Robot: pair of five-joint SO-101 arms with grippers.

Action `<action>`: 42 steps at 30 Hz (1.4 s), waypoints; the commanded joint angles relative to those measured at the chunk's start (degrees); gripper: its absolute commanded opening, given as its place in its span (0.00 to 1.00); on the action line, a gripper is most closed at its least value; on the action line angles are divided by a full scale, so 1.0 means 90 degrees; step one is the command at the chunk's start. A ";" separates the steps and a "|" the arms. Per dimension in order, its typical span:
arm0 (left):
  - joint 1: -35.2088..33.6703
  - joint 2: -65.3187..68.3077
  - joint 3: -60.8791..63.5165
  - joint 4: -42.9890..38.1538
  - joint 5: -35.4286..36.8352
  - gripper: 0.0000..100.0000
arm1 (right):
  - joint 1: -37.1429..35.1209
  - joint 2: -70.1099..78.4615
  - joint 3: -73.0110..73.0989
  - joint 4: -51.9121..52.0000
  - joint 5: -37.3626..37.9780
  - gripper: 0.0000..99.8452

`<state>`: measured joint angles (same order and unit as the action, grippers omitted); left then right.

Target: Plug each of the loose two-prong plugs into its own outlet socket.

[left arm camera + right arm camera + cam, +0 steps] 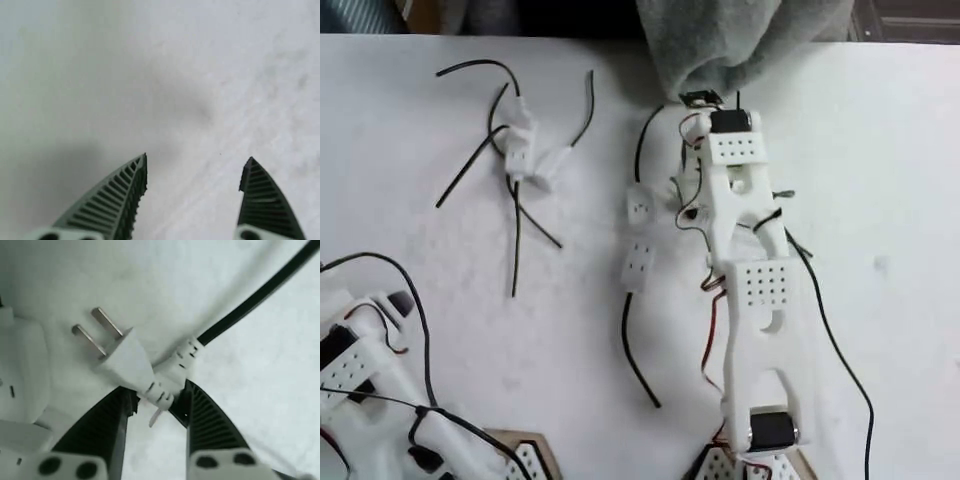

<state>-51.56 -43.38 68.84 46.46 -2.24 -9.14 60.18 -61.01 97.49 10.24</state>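
Observation:
A white two-prong plug point(125, 360) on a black cord point(260, 292) is clamped at its strain relief by my right gripper point(157, 397), which is shut on it. Its bare prongs point(95, 330) point toward a white outlet socket point(20, 375) close by, without touching it. In the high view the right arm point(745, 230) stretches up the table beside two white sockets point(638, 205) point(640, 262). A tangle of white plugs and sockets with black cords point(525, 150) lies at the far left. My left gripper point(195, 162) hangs open over bare table at the near left.
A grey cloth point(740, 40) hangs over the table's far edge behind the right arm. The left arm point(360, 375) is folded at the near left corner, with its black cable point(415, 300) looping over it. The wooden arm bases point(525, 455) stand at the front edge.

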 commanded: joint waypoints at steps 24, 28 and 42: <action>0.0054 -0.0190 -0.0010 -0.0029 -0.0088 0.29 | 0.0484 -0.3961 0.4796 0.0112 0.3819 0.02; 0.0054 -0.0190 -0.0010 -0.0029 -0.0088 0.29 | 0.0484 -0.4947 0.4796 0.0112 0.4474 0.02; 0.0054 -0.0190 -0.0010 -0.0029 -0.0088 0.29 | 0.0327 -0.8689 0.8352 0.0063 0.7336 0.02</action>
<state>-51.56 -43.38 68.84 46.46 -2.24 -4.66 -14.02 6.07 98.37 74.59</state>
